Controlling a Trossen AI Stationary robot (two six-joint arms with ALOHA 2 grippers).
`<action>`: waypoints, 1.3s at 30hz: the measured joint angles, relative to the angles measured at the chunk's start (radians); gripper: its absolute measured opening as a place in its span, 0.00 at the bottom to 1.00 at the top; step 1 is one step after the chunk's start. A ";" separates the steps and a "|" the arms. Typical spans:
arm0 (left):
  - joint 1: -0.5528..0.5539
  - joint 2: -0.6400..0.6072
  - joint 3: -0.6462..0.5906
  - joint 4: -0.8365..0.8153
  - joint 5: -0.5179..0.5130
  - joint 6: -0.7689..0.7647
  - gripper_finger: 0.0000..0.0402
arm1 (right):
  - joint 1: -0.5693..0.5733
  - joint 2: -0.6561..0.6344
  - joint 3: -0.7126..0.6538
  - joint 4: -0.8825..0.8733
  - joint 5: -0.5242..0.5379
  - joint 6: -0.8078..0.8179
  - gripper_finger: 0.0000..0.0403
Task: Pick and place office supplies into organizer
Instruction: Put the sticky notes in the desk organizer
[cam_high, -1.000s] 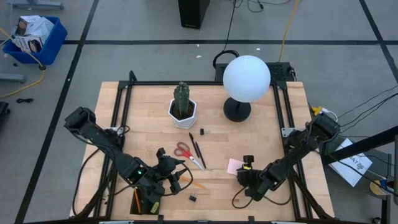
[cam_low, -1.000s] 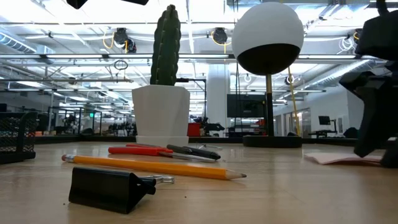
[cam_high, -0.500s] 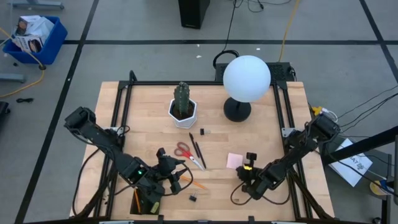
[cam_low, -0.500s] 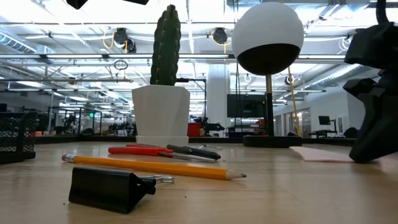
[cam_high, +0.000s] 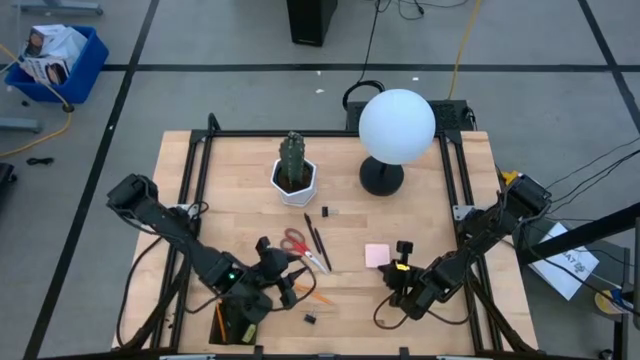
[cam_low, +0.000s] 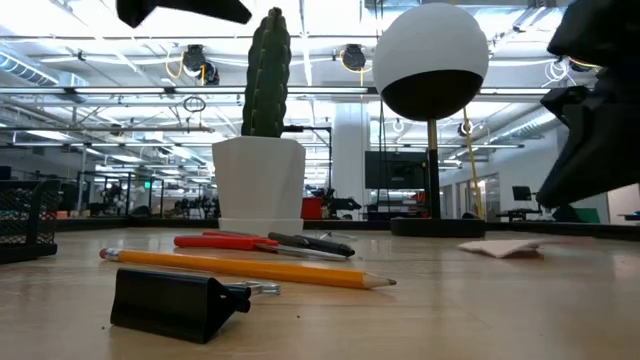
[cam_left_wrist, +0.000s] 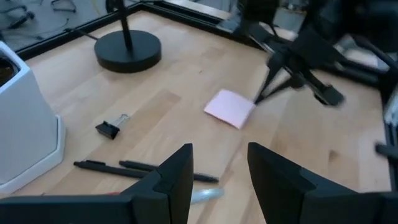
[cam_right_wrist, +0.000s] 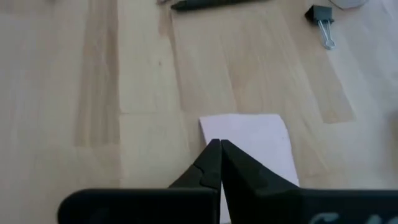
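A pink sticky-note pad (cam_high: 377, 255) lies flat on the wooden table, right of middle. My right gripper (cam_high: 391, 263) is shut, its tips above the pad's near right edge. Red-handled scissors (cam_high: 293, 241) and two dark pens (cam_high: 318, 238) lie at mid-table. An orange pencil (cam_low: 250, 268) and a black clip (cam_low: 175, 300) lie nearer the front edge. My left gripper (cam_left_wrist: 217, 168) hovers open over the scissors and pens, holding nothing. The black organizer (cam_high: 238, 328) sits at the near left, partly hidden under my left arm. My right gripper hovers above the pink pad's corner (cam_left_wrist: 252, 106) with its shut fingertips (cam_left_wrist: 261, 92), slanting down from the table's near right side. The pad (cam_right_wrist: 255, 143) stays flat on the wood.
A cactus in a white pot (cam_high: 293, 178) and a lamp with a white globe (cam_high: 396, 125) stand along the far side. A second small clip (cam_high: 326, 212) lies beyond the pens. Bare wood lies between the pad and the table's right edge.
My right gripper has risen off the table and tipped. The pink pad has slid a short way along the table toward the far edge and still lies flat.
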 joint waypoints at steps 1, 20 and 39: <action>0.015 0.000 0.000 0.010 0.015 0.004 0.39 | 0.000 0.000 0.000 0.000 0.000 0.000 0.00; 0.185 0.097 0.000 0.247 0.296 0.199 0.39 | -0.052 -0.099 0.001 0.027 -0.204 0.147 0.15; 0.412 0.283 0.000 0.392 0.710 0.092 0.35 | -0.088 -0.148 -0.084 -0.088 -0.277 0.530 0.39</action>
